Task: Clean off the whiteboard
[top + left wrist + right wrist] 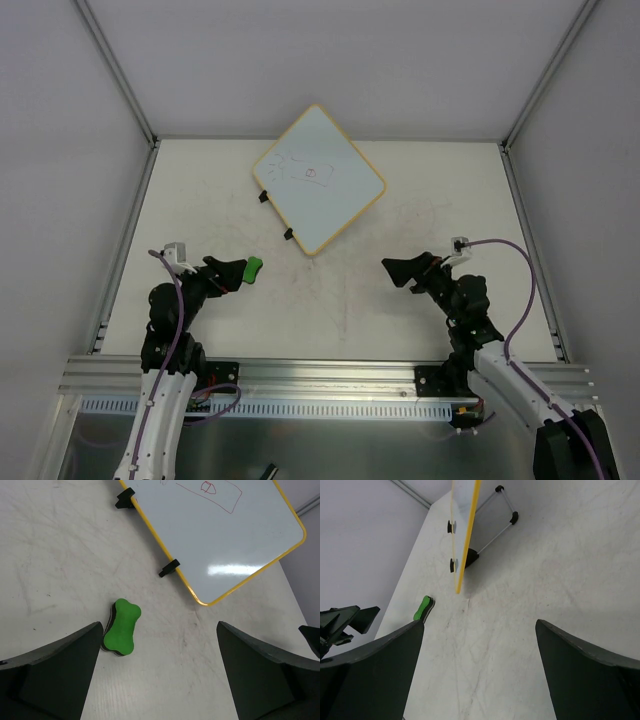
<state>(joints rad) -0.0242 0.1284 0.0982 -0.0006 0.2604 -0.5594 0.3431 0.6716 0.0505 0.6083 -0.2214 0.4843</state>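
Observation:
The whiteboard [320, 180] stands propped up at the back middle of the table, turned like a diamond, with a yellow rim and two black clips [264, 196] on its left edge. A small red drawing [312, 172] is on it. The left wrist view shows its face [225, 535], and the right wrist view shows it edge-on [465, 535]. A green eraser [253, 268] lies flat on the table just ahead of my left gripper [232, 278]. The eraser [121, 627] is beside the left finger, untouched. My left gripper [160, 680] is open and empty. My right gripper [395, 272] is open and empty over bare table [480, 675].
A wire stand [505, 510] props the board from behind. Grey walls with metal corner posts [115, 70] close in the table on three sides. An aluminium rail [320, 375] runs along the near edge. The tabletop [340, 290] is scuffed.

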